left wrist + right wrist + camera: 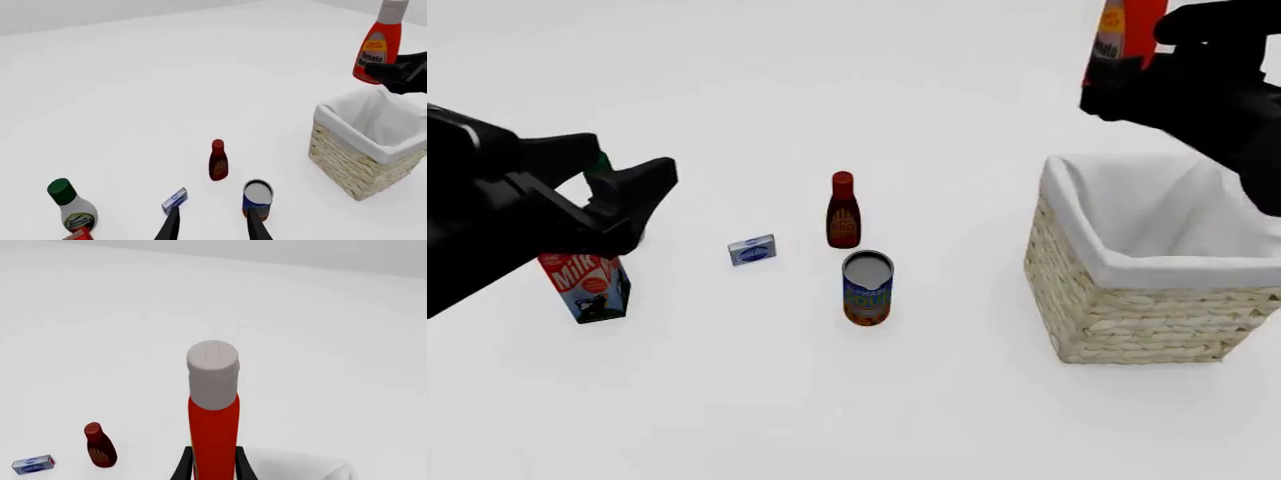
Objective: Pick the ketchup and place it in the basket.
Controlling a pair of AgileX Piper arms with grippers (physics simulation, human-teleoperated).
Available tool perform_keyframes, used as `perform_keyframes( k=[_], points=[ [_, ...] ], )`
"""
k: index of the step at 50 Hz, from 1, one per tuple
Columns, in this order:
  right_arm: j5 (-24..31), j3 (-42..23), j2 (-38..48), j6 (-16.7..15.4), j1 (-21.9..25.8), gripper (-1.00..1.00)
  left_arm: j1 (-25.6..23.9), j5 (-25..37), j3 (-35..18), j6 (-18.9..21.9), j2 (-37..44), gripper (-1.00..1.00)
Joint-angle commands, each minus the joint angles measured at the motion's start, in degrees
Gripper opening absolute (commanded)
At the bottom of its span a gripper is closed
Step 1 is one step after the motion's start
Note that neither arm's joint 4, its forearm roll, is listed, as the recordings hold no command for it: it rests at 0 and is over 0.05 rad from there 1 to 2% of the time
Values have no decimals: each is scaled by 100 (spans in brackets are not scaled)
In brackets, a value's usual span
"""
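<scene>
The ketchup [1121, 35], a red-orange bottle with a grey-white cap [212, 369], hangs upright in the air with my right gripper [1154, 85] shut on its lower body. It sits above the far left part of the basket [1134, 310], a woven wicker box with a white cloth lining. In the left wrist view the ketchup [378, 45] floats above the basket [357, 162]. The right wrist view shows the bottle [213, 430] between the two fingers, with the basket's lining [300, 465] below. My left gripper [213, 227] is open and holds nothing, high over the table at the left [641, 190].
A small dark-red bottle [842, 210], an open tin can [868, 288] and a little blue box [751, 250] stand in the middle of the table. A milk carton [590, 287] and a white bottle with a green cap [72, 205] are under the left arm.
</scene>
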Motion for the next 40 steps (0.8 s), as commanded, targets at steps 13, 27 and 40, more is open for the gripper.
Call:
perform_keyframes(
  k=[13,27,40],
  points=[
    [301,195,-295,116,-476,-100,-81,19,-48,23,26,100],
    [580,318,-488,288,-642,-100,-50,-5,-9,37,28,100],
    [823,315,-521,601,-708,-100,-37,-19,30,46,6,100]
  ],
)
